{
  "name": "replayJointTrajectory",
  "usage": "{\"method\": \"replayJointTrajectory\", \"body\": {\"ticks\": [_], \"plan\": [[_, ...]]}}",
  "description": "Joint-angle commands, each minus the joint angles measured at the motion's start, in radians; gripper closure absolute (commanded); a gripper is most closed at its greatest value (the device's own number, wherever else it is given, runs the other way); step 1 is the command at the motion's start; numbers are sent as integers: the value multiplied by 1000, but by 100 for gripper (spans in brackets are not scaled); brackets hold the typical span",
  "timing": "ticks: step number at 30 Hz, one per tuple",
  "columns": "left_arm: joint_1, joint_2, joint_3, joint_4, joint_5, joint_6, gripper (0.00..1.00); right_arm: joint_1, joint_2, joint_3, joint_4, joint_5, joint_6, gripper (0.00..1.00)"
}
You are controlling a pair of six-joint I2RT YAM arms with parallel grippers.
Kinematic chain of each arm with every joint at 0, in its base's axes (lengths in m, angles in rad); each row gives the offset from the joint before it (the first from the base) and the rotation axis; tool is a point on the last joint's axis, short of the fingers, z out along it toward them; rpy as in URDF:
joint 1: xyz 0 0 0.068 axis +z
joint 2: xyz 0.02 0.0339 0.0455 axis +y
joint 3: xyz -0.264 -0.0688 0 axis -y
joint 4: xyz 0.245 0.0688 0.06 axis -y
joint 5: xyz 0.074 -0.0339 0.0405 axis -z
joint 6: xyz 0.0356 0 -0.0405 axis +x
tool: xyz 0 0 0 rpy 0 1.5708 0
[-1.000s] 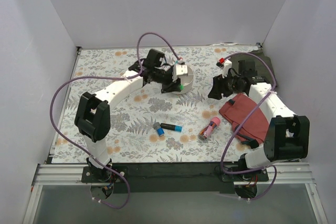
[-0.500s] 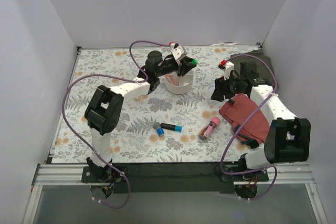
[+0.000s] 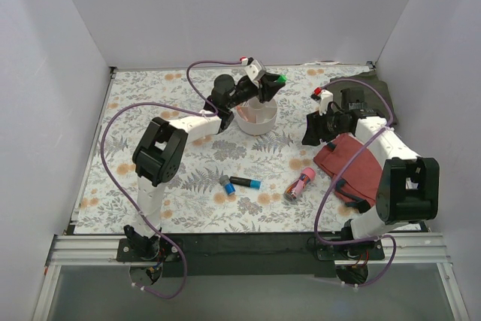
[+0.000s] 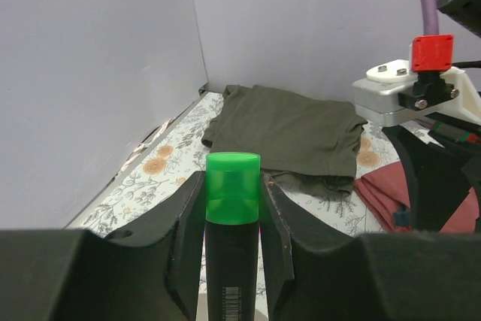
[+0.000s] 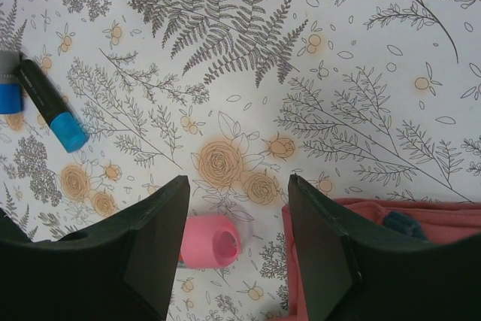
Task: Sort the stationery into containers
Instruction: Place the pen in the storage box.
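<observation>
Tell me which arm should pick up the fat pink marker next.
Right. The right gripper is open near the pink marker; the left gripper is shut on the green-capped marker above the cup.

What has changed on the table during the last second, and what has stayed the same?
The left gripper, shut on the green-capped marker throughout, rose from low over the cup and swung toward the far wall. The right gripper, open, hardly moved. The blue-capped marker, the grey-blue stub and the pink marker lie where they were.
</observation>
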Motion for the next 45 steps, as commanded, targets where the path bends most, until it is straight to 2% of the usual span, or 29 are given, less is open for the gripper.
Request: {"method": "replayJointTrajectory", "body": {"ticks": [1,12,22,25,29,30,33,34,37,42,45], "plan": [[-11,-7,7,38,23,-26,100,-7,19,55,0,-9,-18,36],[-14,40,-75,47,107,5,100,-12,31,50,2,-3,-21,36],[-15,116,-43,30,118,40,100,-16,57,62,0,-8,-21,36],[-17,122,-41,30,112,46,85,-19,68,65,0,-9,-24,36],[-17,119,-46,33,107,60,77,-21,77,67,2,-15,-26,36],[-17,116,-47,32,104,61,68,-22,80,68,0,-17,-26,36],[-17,102,-41,32,104,71,62,-22,83,71,0,-20,-26,36],[-17,94,-40,32,104,72,52,-22,85,73,0,-23,-26,36],[-17,48,-37,27,96,83,38,-24,88,79,2,-32,-24,36],[-17,-77,-64,6,90,101,35,-22,83,87,9,-29,-24,36],[-17,-217,-122,-37,102,124,35,-22,68,85,12,-22,-30,36]]}}
